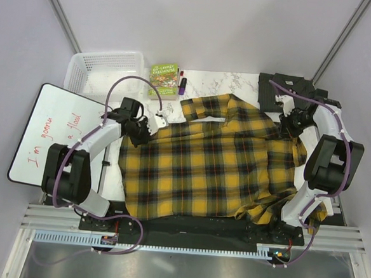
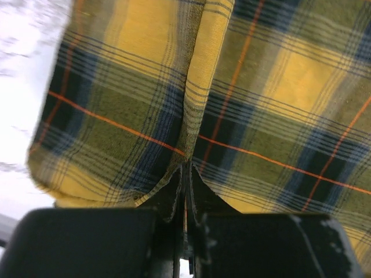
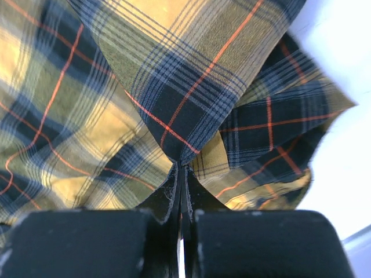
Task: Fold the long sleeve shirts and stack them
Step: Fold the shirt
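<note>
I've got the table mostly covered by the plaid shirt, which is stretched out between the two sets of jaws. The grey shirt lies beyond the right jaws, apart from them. The left gripper is pinching the plaid's edge fold. The right gripper is pinching a bunched plaid corner.

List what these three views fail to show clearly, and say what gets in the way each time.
- Top view: the charcoal shirt lies partly under the right arm, so its folds are unclear.
- Top view: the book cover lettering is too small to read.
- Left wrist view: the plaid shirt fills most of the frame, hiding most of the table.
- Right wrist view: bunched plaid hides what lies beneath it.
</note>
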You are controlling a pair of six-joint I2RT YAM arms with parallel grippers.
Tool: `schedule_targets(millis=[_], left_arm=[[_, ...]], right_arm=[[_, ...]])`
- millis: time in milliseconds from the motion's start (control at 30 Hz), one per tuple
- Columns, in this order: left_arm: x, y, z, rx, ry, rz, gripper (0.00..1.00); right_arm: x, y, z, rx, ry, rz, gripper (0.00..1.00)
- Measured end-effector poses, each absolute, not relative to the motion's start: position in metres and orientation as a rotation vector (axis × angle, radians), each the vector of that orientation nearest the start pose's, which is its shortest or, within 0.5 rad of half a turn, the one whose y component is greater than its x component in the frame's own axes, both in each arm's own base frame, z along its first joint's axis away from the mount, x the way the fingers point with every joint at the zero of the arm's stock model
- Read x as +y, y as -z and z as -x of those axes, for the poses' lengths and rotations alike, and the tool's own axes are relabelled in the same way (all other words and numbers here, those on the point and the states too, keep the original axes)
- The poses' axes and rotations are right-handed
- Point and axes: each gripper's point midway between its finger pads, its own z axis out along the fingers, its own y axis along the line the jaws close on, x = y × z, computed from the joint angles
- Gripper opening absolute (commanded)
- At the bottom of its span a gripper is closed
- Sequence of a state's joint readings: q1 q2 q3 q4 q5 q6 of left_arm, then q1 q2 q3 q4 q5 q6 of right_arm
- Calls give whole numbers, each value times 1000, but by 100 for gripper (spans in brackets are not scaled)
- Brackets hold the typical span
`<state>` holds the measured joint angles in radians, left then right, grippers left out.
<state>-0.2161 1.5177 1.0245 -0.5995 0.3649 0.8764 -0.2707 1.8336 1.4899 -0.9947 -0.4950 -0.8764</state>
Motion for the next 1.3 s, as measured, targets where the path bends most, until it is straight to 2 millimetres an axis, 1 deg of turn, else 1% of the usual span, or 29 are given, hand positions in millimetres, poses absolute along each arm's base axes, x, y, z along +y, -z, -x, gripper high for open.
schedule_targets(millis=[67,133,267,333,367,400,467,500,567,600,633,733,767,800,867,967,1100,1300], left_arm=[[-104,-68,-316,2165,256,-1452,2],[-102,-58,-309,2195,258,-1467,2],[-97,-43,-307,2238,247,-1477,2],[-96,-40,-308,2248,240,-1474,3],[-96,-38,-309,2253,235,-1471,6],[-96,-37,-310,2257,235,-1470,14],[-95,-39,-313,2260,223,-1466,26],[-95,-41,-314,2261,220,-1465,36],[-95,-47,-317,2257,212,-1460,42],[-96,-51,-319,2254,212,-1453,48],[-96,-55,-320,2250,213,-1451,50],[-101,-72,-322,2221,225,-1427,54],[-103,-78,-323,2212,233,-1413,54],[-104,-84,-325,2205,236,-1399,59],[-109,-93,-330,2194,251,-1369,60],[-112,-99,-336,2207,265,-1317,61],[-111,-93,-343,2264,292,-1250,61],[-110,-72,-342,2357,332,-1199,60]], right_arm=[[-45,-91,-364,2530,-405,880,0],[-46,-83,-357,2552,-409,891,0],[-47,-71,-345,2588,-417,910,0],[-48,-69,-344,2594,-411,914,2],[-48,-69,-345,2592,-408,914,7],[-48,-70,-345,2591,-407,914,24],[-48,-71,-345,2592,-408,919,34],[-49,-73,-344,2595,-407,921,44],[-50,-81,-346,2588,-404,939,49],[-51,-86,-347,2585,-402,938,52],[-51,-93,-350,2577,-399,936,54],[-50,-113,-361,2553,-415,894,56],[-50,-117,-366,2547,-421,876,56],[-48,-121,-372,2540,-438,845,56],[-45,-123,-380,2546,-473,776,56],[-41,-116,-388,2587,-543,649,57],[-35,-102,-403,2632,-601,495,57],[-26,-87,-420,2664,-609,405,56]])
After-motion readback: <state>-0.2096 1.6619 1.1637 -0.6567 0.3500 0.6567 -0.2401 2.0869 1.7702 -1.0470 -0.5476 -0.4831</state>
